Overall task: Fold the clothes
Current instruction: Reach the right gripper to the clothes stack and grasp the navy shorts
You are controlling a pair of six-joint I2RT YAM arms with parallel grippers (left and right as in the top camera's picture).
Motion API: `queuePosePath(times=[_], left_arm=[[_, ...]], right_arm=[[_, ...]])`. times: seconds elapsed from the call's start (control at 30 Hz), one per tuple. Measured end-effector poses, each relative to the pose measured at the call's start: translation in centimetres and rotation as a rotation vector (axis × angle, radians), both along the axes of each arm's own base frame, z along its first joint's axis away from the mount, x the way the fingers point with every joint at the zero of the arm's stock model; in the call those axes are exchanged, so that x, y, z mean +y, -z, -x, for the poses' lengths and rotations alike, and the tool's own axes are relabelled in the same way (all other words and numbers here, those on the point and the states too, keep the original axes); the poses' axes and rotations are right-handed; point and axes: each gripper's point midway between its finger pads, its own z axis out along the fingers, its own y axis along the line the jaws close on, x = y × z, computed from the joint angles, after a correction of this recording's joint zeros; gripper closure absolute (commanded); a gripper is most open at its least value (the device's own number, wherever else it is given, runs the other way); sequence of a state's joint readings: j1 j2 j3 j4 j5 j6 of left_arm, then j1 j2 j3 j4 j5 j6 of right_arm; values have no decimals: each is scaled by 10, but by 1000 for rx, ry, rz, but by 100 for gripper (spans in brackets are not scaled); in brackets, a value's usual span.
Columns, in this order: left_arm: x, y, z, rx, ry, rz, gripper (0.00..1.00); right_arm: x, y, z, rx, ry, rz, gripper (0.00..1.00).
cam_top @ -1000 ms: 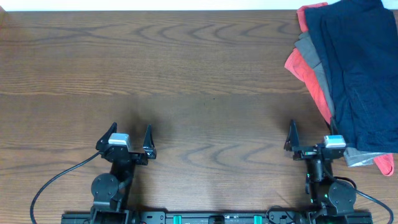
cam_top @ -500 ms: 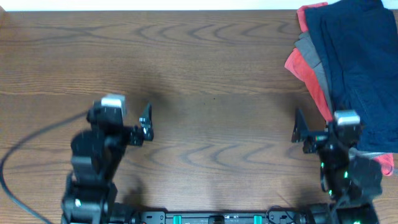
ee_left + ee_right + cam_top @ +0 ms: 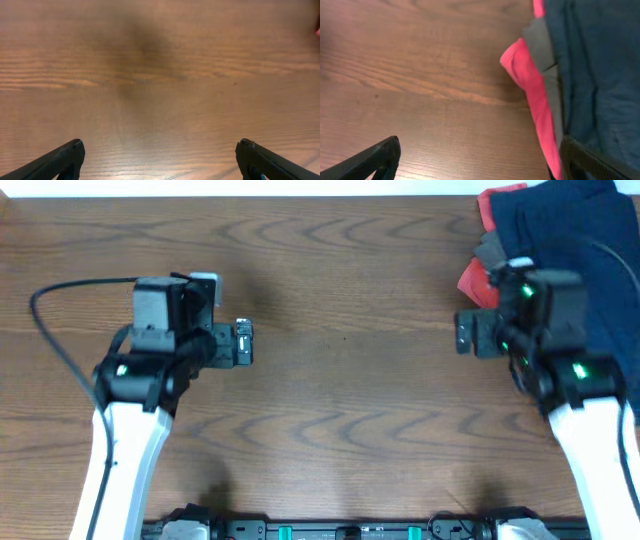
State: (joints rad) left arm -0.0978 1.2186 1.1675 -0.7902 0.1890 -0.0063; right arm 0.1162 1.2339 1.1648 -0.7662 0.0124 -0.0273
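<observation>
**Item 1: worktop** (image 3: 340, 280). Brown wood-grain surface. The far edge runs straight across the top of the overhead view, with a pale strip beyond it. From the far left corner across the middle to the near edge it carries only the two arms.

**Item 2: clothes** (image 3: 575, 240). A loose pile at the far right corner, running past the right edge of the overhead view.
- The navy piece (image 3: 600, 230) lies on top and covers most of the pile.
- The grey piece (image 3: 540, 40) shows as a narrow band under the navy piece's left side.
- The coral-red piece (image 3: 530, 80) is lowest and sticks out furthest toward the middle of the worktop.

**Item 3: left gripper** (image 3: 160, 152). Jaws spread wide and holding nothing, over bare wood on the left half, well apart from the pile. A black cable (image 3: 45, 300) loops off its arm toward the left edge.

**Item 4: right gripper** (image 3: 480, 147). Jaws spread wide and holding nothing, just beside the pile's left border. In the wrist view one finger (image 3: 590, 162) overlaps the coral-red and navy edge, and contact cannot be told. Green lights (image 3: 578, 370) glow on its arm.
</observation>
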Motion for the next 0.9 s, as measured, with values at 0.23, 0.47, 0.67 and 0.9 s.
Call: queuePosePath(times=[0.23,0.47,0.67,0.9], left_arm=[[-1,38,-8,129,2,-14,2],[-1,45,-10,149,2,-16,2],[-1,42,-15,125,2,-14,2],[-2,40,-18,107,2,-12,2]], right_arm=[[19,70,-9,234,-62,-64,7],[-69,83,2,308,304,-67,10],[-159,78,16,273,570,-13,14],[-213,82,25,253,683,14,29]])
